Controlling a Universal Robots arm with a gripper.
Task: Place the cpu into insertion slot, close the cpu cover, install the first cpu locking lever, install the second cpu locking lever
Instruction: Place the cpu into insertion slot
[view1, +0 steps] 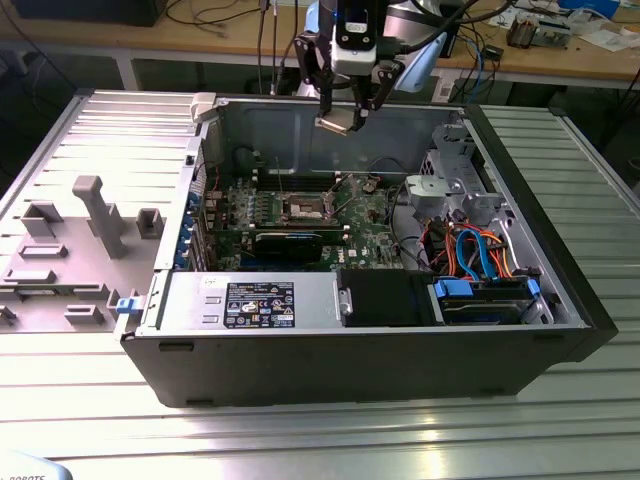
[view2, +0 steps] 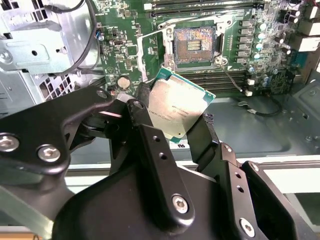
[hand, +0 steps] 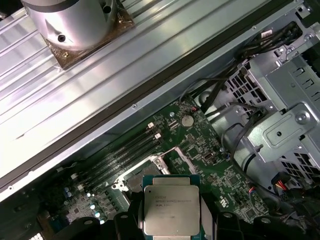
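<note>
Step in hand, by the look of it: the first, getting the cpu (view2: 177, 105) into the insertion slot (view2: 194, 45). Not yet seated.

Gripper (view1: 340, 122) high over the open computer case (view1: 350, 360), near its back wall in the exterior view, well apart from the green motherboard (view1: 370, 225) below. Fingers (view2: 137, 107) pinching the cpu by two opposite edges, metal face in plain sight in both wrist views.

Insertion slot down on the motherboard, uncovered: dark field of contacts bare inside the silvery rim in the second wrist view, nothing lying on it. Partly behind the cpu's upper edge in the first wrist view.

Judged need for seating: cpu brought square over the slot, edges parallel to the rim, held level, lowered straight, no sliding across the contacts. Seems turned a little against the rim in the second wrist view, though perhaps only the camera angle.

Look of the cpu: flat, square, thin; pale silver-tan lid with faint print, narrow green border around it. Small beside the black fingers.
</note>
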